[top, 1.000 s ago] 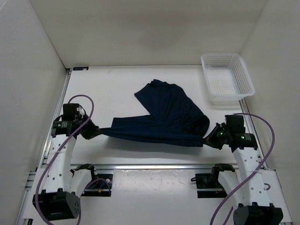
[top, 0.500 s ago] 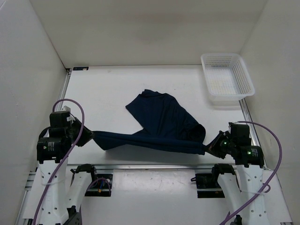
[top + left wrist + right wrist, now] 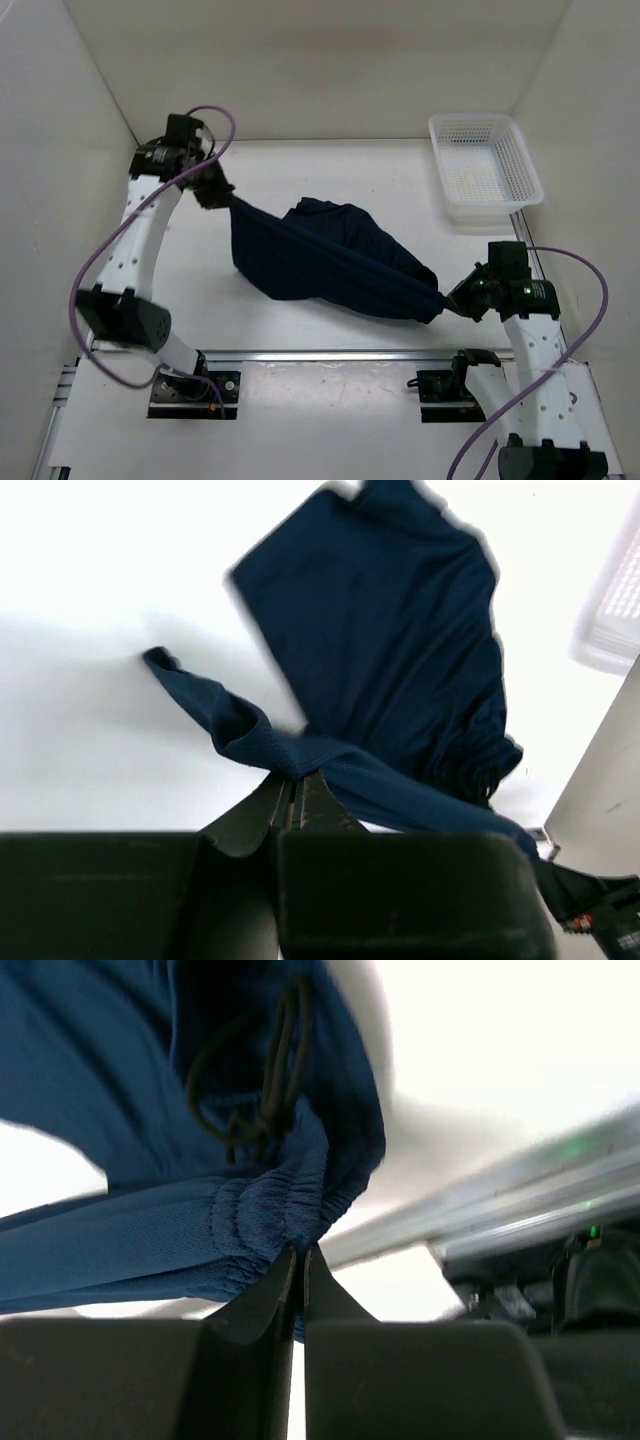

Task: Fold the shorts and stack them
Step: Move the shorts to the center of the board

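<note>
The shorts [image 3: 320, 260] hang in a slack dark sheet between the two arms, to the left of the basket [image 3: 485, 170] and nearer the arm bases than it. Their bulk sags onto the table [image 3: 300, 170] below the stretched upper edge. That edge is the long axis. It runs on a diagonal from a far end well left of the basket to a near end almost straight in front of the basket's near wall.

The left gripper [image 3: 215, 192] has the far end. In its wrist view the jaws are pinched together on a thin fold of fabric edge, and a short tail of cloth trails off to the side. The right gripper [image 3: 450, 300] has the near end, with its jaws closed tight on the gathered elastic waistband. The drawstring [image 3: 260, 1090] dangles just above the pinch, and the metal rail [image 3: 520, 1220] at the table's near edge shows beside it.

Judging from this, the fold will carry that diagonal over the other leg. The right arm is the nearer to the basket and holds the waistband, while the left arm's corner lies far across from it. The cloth looks bunched and twisted towards the basket side, so it probably needs squaring and spreading before a clean fold.
</note>
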Robot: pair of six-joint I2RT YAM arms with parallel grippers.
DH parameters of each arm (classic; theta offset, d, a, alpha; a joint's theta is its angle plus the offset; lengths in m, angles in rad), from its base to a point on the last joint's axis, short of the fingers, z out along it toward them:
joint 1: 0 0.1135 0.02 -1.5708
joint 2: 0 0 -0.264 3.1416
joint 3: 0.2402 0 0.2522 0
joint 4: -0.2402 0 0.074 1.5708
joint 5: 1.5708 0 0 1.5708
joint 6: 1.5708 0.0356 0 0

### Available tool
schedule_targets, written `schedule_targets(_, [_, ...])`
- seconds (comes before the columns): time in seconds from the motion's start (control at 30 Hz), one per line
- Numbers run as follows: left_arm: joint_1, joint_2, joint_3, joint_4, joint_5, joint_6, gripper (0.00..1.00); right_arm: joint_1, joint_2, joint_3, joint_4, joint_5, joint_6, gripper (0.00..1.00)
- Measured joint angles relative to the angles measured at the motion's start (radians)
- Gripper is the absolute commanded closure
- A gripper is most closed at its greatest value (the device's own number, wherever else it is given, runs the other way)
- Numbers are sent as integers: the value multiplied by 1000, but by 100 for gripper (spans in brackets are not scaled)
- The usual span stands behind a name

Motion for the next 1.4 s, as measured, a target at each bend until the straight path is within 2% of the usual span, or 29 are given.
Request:
schedule_targets(0.23, [-105, 536, 519, 0, -66, 19, 90, -2, 311, 102, 192, 146, 4, 100])
schedule_targets(0.27, [-112, 616, 602, 9, -68, 19, 81, -5, 359, 117, 224, 162, 2, 76])
schedule_targets(0.3, [-117, 693, 678, 13, -66, 23, 66, -10, 406, 137, 253, 173, 1, 54])
schedule_targets(0.33, [-121, 770, 762, 15, -63, 24, 34, -17, 460, 162, 283, 187, -12, 36])
schedule_targets(0.4, [-119, 895, 861, 50, -54, 21, 19, -27, 554, 218, 327, 213, -37, 16])
schedule_targets(0.43, [-117, 917, 868, 54, -50, 21, 13, -30, 591, 243, 347, 222, -51, 13])
schedule_targets(0.47, [-113, 935, 859, 60, -43, 21, 0, -33, 616, 264, 359, 229, -66, 10])
schedule_targets(0.6, [-103, 862, 646, 98, -50, 41, 0, -40, 589, 263, 387, 251, -106, 9])
schedule_targets(0.87, [-101, 467, 67, 171, -89, 78, 0, -102, 436, 53, 378, 159, -142, 7])
schedule_targets(0.97, [-103, 426, -40, 195, -88, 79, 1, -101, 437, 7, 368, 114, -156, 9])
schedule_targets(1.07, [-108, 450, -87, 213, -88, 78, 1, -101, 436, 5, 372, 80, -180, 12])
schedule_targets(1.2, [-108, 491, -66, 215, -88, 73, 4, -101, 435, 32, 373, 42, -210, 16])
schedule_targets(1.4, [-119, 679, 277, 182, -90, 56, 6, -101, 461, 144, 384, 15, -215, 28])
